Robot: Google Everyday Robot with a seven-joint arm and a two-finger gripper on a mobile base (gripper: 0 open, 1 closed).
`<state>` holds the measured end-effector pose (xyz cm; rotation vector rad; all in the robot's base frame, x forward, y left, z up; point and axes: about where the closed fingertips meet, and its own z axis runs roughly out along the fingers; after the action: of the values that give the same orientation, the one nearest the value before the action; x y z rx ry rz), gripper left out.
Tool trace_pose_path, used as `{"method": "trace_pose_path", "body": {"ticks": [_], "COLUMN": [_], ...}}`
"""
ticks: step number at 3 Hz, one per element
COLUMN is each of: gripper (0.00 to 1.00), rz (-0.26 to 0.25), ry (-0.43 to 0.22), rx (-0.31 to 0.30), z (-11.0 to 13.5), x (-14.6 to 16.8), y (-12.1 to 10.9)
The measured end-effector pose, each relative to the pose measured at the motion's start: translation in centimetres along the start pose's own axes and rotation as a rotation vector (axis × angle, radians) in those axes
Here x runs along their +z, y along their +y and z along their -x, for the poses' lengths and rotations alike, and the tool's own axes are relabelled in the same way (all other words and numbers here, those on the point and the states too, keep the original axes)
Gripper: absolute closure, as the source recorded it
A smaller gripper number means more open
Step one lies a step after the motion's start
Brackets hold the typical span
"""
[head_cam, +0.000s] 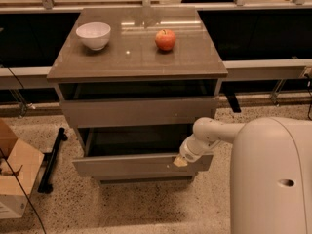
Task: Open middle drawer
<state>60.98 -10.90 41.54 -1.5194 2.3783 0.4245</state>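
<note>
The middle drawer (131, 165) is a flat grey-brown front, pulled out from the cabinet so that its dark inside (136, 140) shows. My gripper (181, 161) is at the upper edge of that front near its right end, touching it, on the white arm (209, 133) that comes in from the right. The top drawer front (136, 112) above it stands slightly out under the countertop. The bottom drawer is mostly hidden beneath the middle one.
On the countertop (195, 62) stand a white bowl (93, 35) and a red apple (165, 39). My white body (273, 179) fills the lower right. A cardboard box (14, 179) and a black bar (51, 160) lie on the floor at left.
</note>
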Motion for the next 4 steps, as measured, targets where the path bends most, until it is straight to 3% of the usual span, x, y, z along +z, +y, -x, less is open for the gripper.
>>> {"method": "trace_pose_path", "body": {"ticks": [1, 2, 4], "gripper": [0.74, 0.56, 0.09], "rz": [0.0, 0.0, 0.008], "ry": [0.0, 0.0, 0.002], "rx": [0.0, 0.0, -0.001], "z": [0.07, 0.12, 0.07], "x": [-0.17, -0.28, 0.11], "y": [0.02, 0.03, 0.31]}}
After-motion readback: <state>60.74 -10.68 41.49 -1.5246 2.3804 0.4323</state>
